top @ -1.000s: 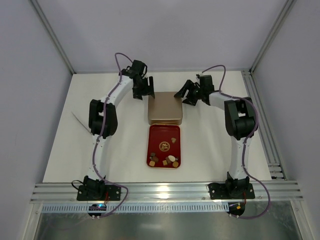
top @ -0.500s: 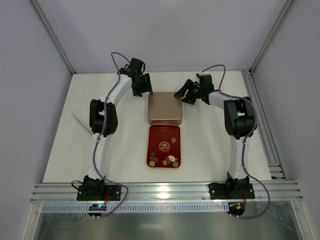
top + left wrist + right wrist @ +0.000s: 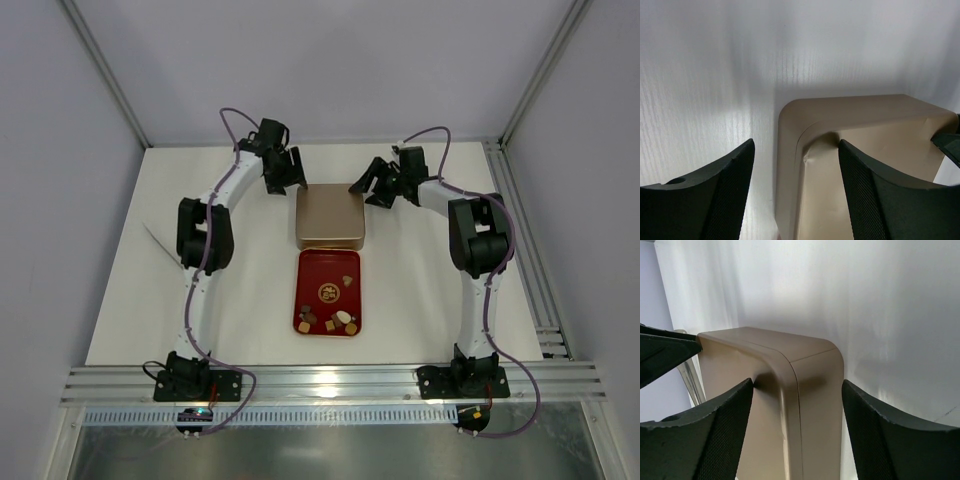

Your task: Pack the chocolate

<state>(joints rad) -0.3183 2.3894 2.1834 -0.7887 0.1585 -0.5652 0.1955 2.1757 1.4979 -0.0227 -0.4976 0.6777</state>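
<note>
Chocolate pieces (image 3: pixel 335 318) lie at the near end of the red tray (image 3: pixel 310 262), which sits on the table (image 3: pixel 430 270) just near of the gold box (image 3: pixel 330 215). The left pincer (image 3: pixel 795 142) straddles the box's far-left corner and the right pincer (image 3: pixel 797 381) its far-right corner. Both stand wide and grip nothing. The step in hand seems to be taking hold of the box. Next, each pincer likely needs to close on a wall, both together, so the box comes up level.

smooth satin gold box (image 3: pixel 329 215), glossy red tray (image 3: pixel 322 264), matt faintly grained white table (image 3: pixel 262 290), mesh-textured black left pincer pads (image 3: pixel 730 200)
</note>
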